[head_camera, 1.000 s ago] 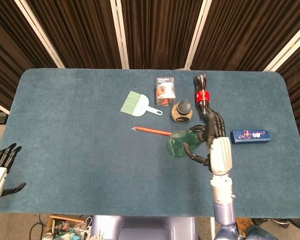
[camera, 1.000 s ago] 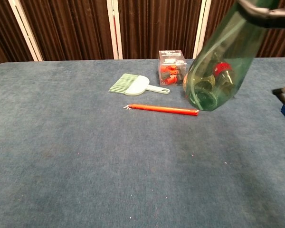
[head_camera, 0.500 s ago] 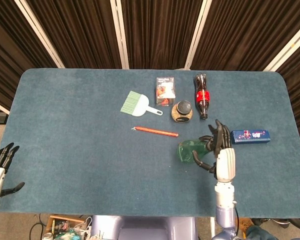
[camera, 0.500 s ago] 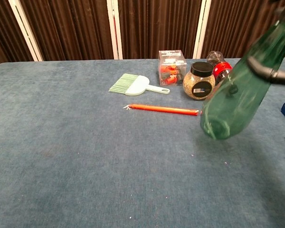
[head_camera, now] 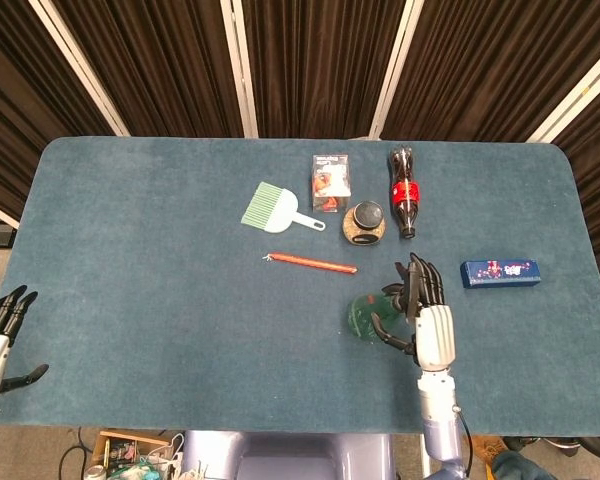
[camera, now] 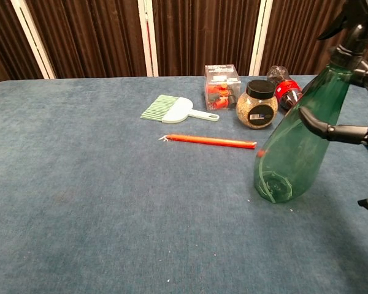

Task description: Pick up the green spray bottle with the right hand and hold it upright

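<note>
Right hand [head_camera: 418, 312] grips the green spray bottle [camera: 297, 142], tilted slightly, its base just left of the fingers [camera: 322, 127].

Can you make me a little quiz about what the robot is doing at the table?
1. True or false: the right hand holds the green spray bottle.
2. Which thing lies nearest the bottle's base? A) the mint brush B) the orange stick C) the blue box
3. Fill in: the cola bottle is lying on its ____.

Key: 1 true. 2 B, in the chest view one end of the stick comes close to the bottle. 3 side.
</note>
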{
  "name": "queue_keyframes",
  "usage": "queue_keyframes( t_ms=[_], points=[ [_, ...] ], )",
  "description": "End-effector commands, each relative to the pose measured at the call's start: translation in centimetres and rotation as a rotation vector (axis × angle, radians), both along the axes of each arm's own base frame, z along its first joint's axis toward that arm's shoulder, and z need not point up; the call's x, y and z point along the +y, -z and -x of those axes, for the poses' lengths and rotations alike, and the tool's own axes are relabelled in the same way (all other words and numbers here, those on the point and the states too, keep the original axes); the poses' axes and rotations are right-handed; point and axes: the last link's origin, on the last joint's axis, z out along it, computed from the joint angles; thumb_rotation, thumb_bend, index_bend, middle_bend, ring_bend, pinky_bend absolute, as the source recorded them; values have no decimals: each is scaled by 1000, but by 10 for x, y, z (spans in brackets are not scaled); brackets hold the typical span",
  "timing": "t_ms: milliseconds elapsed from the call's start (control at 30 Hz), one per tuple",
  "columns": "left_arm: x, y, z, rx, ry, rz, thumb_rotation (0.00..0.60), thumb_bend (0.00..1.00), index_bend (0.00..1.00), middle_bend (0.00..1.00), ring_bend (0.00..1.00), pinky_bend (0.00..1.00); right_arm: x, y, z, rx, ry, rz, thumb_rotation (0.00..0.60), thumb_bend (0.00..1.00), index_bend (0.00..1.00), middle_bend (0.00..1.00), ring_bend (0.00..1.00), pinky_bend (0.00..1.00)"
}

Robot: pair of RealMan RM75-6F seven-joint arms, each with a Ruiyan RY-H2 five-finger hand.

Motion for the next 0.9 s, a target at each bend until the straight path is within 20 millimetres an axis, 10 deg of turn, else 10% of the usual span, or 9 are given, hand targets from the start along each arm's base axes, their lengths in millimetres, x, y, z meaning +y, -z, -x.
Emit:
queue_keyframes(
  t_ms=[33, 467, 900],
  points=[
    [0, 0, 0, 0, 0, 1, 600, 55, 46, 6, 68, 120, -1, 1, 0, 11, 7, -15, 600, 459, 816, 47, 0, 0],
    [2, -1, 2, -4, -9, -7, 600, 55, 47, 6, 68, 120, -4, -15, 0, 73, 13, -46, 600, 284, 92, 0, 0, 0],
    [1, -6, 3, -17, -11, -21, 600, 55, 48, 6, 68, 120, 1, -38, -10, 76, 16, -27, 600, 260, 0, 0, 0, 0]
  ],
)
